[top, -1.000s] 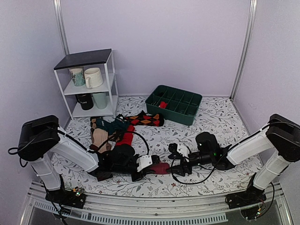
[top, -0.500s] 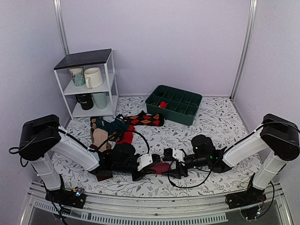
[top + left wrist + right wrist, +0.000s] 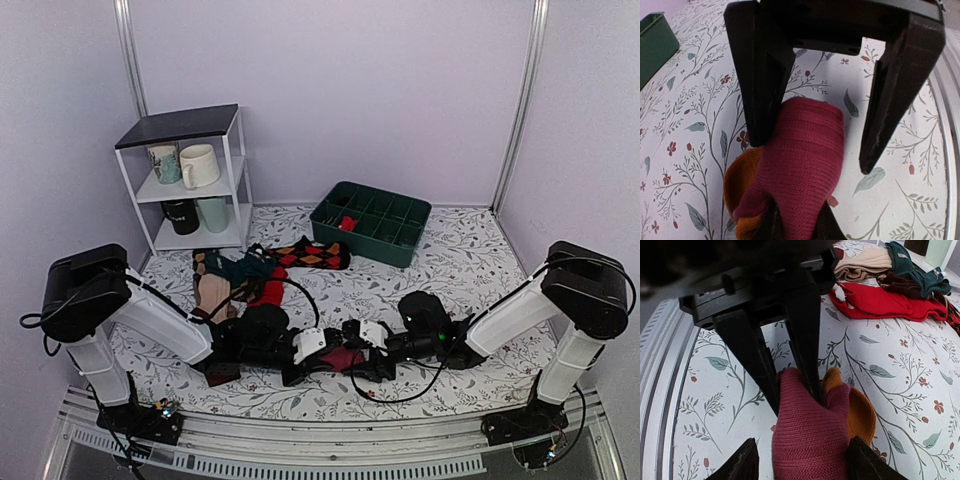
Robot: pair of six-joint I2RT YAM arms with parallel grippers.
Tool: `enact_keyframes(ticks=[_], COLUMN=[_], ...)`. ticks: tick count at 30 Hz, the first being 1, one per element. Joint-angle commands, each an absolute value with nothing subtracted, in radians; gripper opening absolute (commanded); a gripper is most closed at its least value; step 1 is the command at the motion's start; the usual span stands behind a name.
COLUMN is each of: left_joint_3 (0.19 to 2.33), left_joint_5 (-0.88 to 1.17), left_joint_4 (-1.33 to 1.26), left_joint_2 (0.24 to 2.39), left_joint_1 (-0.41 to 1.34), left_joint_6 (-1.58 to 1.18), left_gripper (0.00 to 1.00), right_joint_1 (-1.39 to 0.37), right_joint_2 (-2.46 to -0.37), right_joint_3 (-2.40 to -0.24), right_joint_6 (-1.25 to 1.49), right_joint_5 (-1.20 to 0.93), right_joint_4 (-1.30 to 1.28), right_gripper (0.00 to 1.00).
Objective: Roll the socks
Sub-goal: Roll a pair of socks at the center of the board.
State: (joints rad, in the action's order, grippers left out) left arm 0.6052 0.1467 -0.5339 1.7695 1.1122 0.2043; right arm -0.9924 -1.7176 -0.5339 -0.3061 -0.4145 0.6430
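left jaws: pinched narrow on maroon sock [image 3: 802,160], anchoring it on desk [image 3: 685,130] | right jaws: wide, straddling sock, likely to grip for rolling

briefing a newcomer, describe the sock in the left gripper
On the floral table, look at the middle of the near edge. The sock pinched in the left gripper is maroon with an orange end, lying apart from the sock pile.

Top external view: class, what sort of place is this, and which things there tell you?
Probably a robot test booth staged as a household corner: plain lilac wall panels enclose a floral-print tabletop, with a small white shelf of mugs, a green compartmented tray and a heap of mixed knit socks.
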Motion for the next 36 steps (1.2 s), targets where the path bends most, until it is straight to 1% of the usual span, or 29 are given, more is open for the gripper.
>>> enact_keyframes(ticks=[1,3,9,10,11,13,14,17,19,20,21,22,23,25,27,31,36], left_joint_3=[0.570,0.569,0.565,0.559,0.552,0.526,0.504,0.430,0.397,0.385,0.374,0.366,0.361,0.363,0.362,0.368,0.382], left_joint_5=[0.193,0.194,0.183,0.173,0.159,0.111,0.078,-0.003,-0.007,-0.007,-0.019,-0.026,-0.037,-0.044,-0.050,-0.086,-0.096], left_joint_4=[-0.307,-0.307,-0.322,-0.333,-0.353,-0.402,-0.439,-0.576,-0.638,-0.657,-0.673,-0.685,-0.687,-0.675,-0.688,-0.704,-0.711], left_joint_2=[1.841,1.841,1.829,1.821,1.808,1.763,1.721,1.618,1.565,1.552,1.547,1.547,1.552,1.568,1.583,1.617,1.645], left_joint_1=[1.114,1.115,1.115,1.115,1.116,1.127,1.139,1.181,1.184,1.184,1.184,1.183,1.182,1.183,1.184,1.184,1.186], left_joint_6=[0.176,0.176,0.176,0.176,0.179,0.204,0.226,0.312,0.351,0.368,0.388,0.407,0.425,0.459,0.476,0.498,0.500], left_gripper=[0.00,0.00,0.00,0.00,0.02,0.36,0.40,0.40,0.41,0.45,0.54,0.60,0.60,0.51,0.48,0.52,0.53], right_joint_1=[-1.013,-1.014,-1.015,-1.015,-1.014,-1.014,-1.014,-1.010,-1.002,-0.998,-0.994,-0.990,-0.987,-0.982,-0.980,-0.976,-0.978], right_joint_2=[-1.774,-1.781,-1.827,-1.836,-1.845,-1.866,-1.876,-1.907,-1.931,-1.949,-1.960,-1.971,-1.979,-1.993,-2.001,-2.004,-2.000], right_joint_3=[-0.558,-0.564,-0.598,-0.606,-0.617,-0.643,-0.656,-0.698,-0.732,-0.758,-0.776,-0.793,-0.814,-0.850,-0.877,-0.918,-0.967], right_joint_6=[-0.285,-0.279,-0.242,-0.235,-0.221,-0.202,-0.197,-0.172,-0.162,-0.159,-0.150,-0.147,-0.145,-0.139,-0.135,-0.123,-0.110], right_joint_5=[-0.378,-0.371,-0.340,-0.341,-0.338,-0.343,-0.353,-0.402,-0.444,-0.456,-0.468,-0.475,-0.477,-0.480,-0.483,-0.485,-0.497], right_joint_4=[0.550,0.525,0.440,0.423,0.407,0.363,0.329,0.253,0.197,0.168,0.137,0.108,0.071,0.010,-0.037,-0.130,-0.247], right_gripper=[0.56,0.47,0.28,0.25,0.23,0.22,0.22,0.22,0.22,0.22,0.22,0.22,0.21,0.21,0.21,0.21,0.21])
